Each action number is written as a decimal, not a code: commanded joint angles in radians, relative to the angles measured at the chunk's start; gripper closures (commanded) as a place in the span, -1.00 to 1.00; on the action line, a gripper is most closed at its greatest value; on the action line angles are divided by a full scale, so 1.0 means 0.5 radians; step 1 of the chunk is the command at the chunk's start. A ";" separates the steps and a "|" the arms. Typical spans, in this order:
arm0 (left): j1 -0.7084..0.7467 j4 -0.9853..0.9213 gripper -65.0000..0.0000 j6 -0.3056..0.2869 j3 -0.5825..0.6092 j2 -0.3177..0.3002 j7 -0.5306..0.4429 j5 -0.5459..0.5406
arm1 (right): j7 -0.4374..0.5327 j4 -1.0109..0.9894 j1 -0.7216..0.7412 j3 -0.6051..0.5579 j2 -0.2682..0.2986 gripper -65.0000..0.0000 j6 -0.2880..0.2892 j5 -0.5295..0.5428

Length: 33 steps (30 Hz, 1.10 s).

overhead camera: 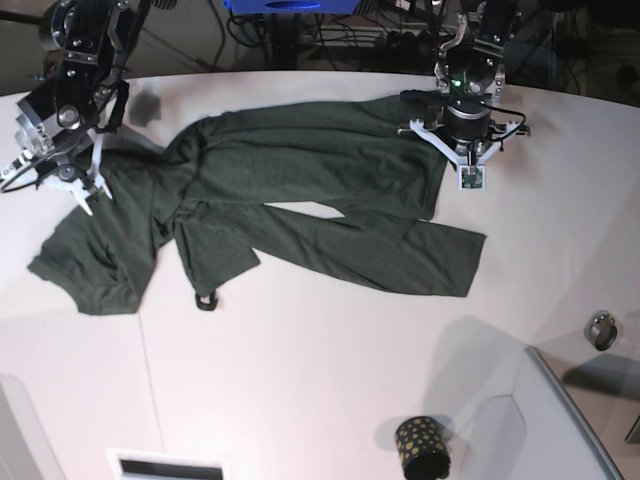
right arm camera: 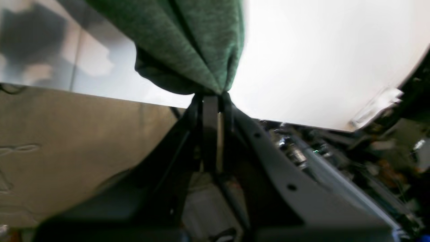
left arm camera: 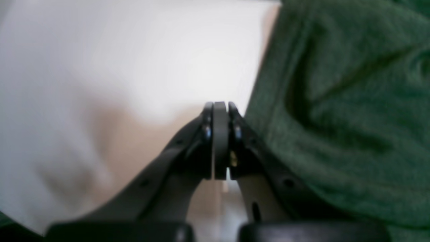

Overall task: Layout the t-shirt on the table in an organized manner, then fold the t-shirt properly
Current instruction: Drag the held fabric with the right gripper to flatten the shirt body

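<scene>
A: Where is the t-shirt [overhead camera: 300, 200] now?

B: It lies crumpled across the far part of the table [overhead camera: 300, 400], with twisted folds in the middle, so it is not laid out yet.

A: How will it handle?

B: I judge it light, thin and very soft (it will sag and fold on itself). Better to take it at the edges or corners, one for each arm.

A: On the left of the base view?

B: The right gripper [right arm camera: 212, 97] is pressed together and pinches a bunch of the fabric.

A: And on the right?

B: The left gripper [left arm camera: 220, 105] is pressed together too, just beside the cloth, holding nothing.
</scene>
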 commanded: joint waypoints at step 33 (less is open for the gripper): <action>-0.366 -0.173 1.00 0.020 0.486 0.316 -0.048 0.047 | 0.107 0.078 0.124 -0.069 -0.040 0.98 -0.004 -0.884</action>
